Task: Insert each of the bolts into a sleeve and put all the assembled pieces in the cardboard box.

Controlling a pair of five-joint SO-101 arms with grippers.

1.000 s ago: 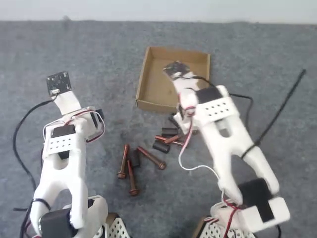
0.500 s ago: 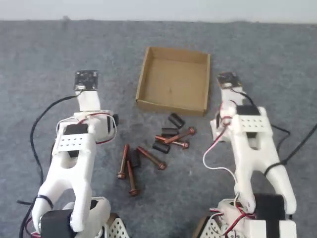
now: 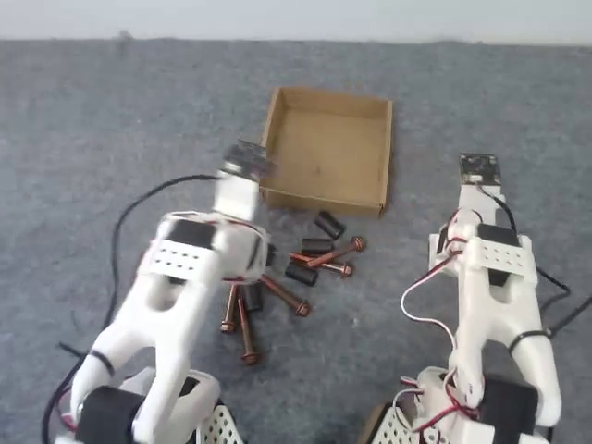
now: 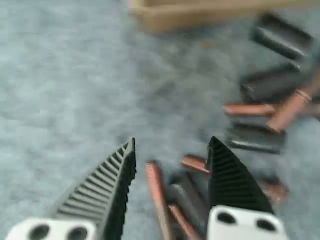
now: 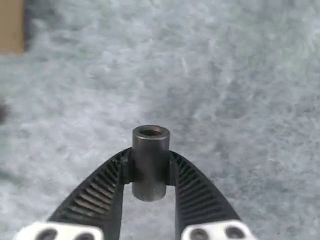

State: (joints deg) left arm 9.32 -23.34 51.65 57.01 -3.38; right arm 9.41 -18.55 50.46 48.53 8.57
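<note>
Copper bolts (image 3: 282, 294) and black sleeves (image 3: 317, 246) lie scattered on the grey carpet in front of the cardboard box (image 3: 324, 199). My left arm (image 3: 199, 254) hangs over the left part of the pile. Its gripper (image 4: 171, 142) is open just above a bolt (image 4: 156, 195) and a sleeve (image 4: 187, 200), touching neither. My right arm (image 3: 490, 259) stands at the right, off the pile. The right gripper (image 5: 150, 156) is shut on an upright black sleeve (image 5: 150, 142), bore facing up, above bare carpet.
The box (image 4: 200, 15) is empty inside and open on top. More sleeves (image 4: 257, 139) and bolts (image 4: 250, 109) lie to the right of the left gripper. A corner of the box (image 5: 11, 25) appears in the right wrist view. Bare carpet surrounds the pile.
My left arm has swung right, from the table's left side to above the bolts. My right arm has drawn away from the pile and box to the right.
</note>
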